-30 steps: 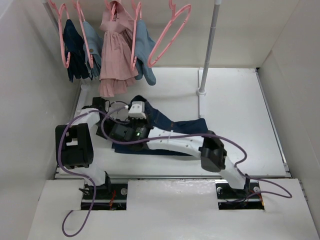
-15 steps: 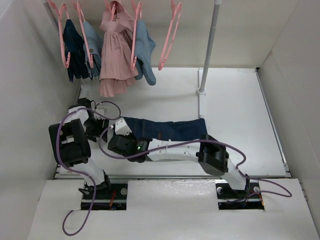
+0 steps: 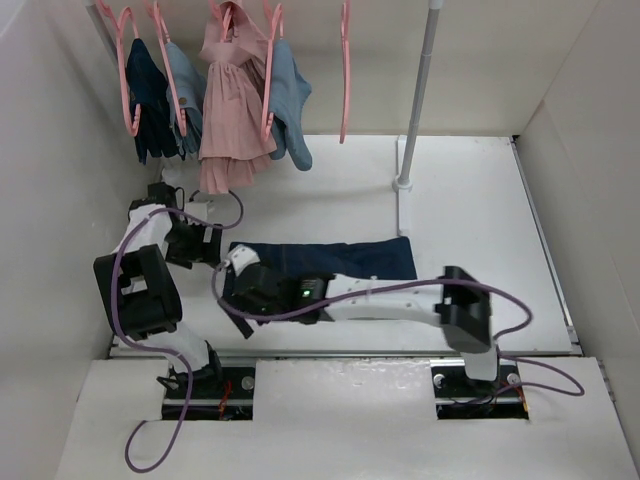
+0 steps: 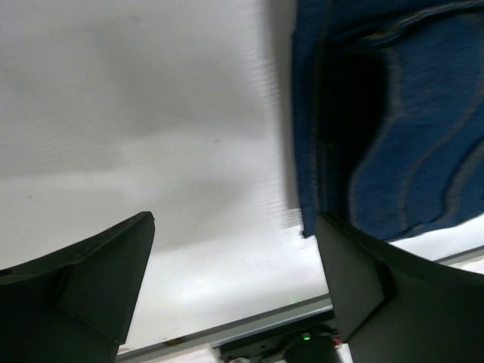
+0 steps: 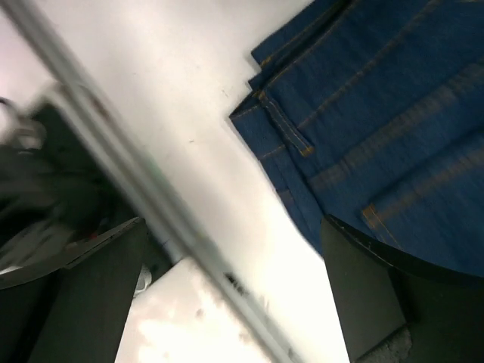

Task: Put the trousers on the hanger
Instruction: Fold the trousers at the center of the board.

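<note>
The trousers [image 3: 345, 259], dark blue denim, lie folded flat in a long strip across the table. Their waistband end shows in the left wrist view [image 4: 386, 121] and in the right wrist view [image 5: 378, 98]. The hanger [image 3: 345, 70], thin and pink, hangs empty and edge-on from the rail at the back. My left gripper [image 3: 212, 246] [image 4: 234, 253] stands open just left of the trousers' end, with nothing between its fingers. Close in front of that same end, my right gripper [image 3: 235, 285] [image 5: 231, 265] is wide open and empty above the table's front rail.
Other pink hangers on the rail carry a dark navy garment [image 3: 150, 90], a light blue one [image 3: 186, 85], a pink dress [image 3: 228, 110] and another light blue one [image 3: 290, 100]. A white pole [image 3: 420, 90] stands at the back right. White walls close both sides.
Both grippers have opened and let go of the trousers, which now lie flat instead of bunched. The right arm has moved to the left and toward the front. The empty hanger has swung edge-on.
</note>
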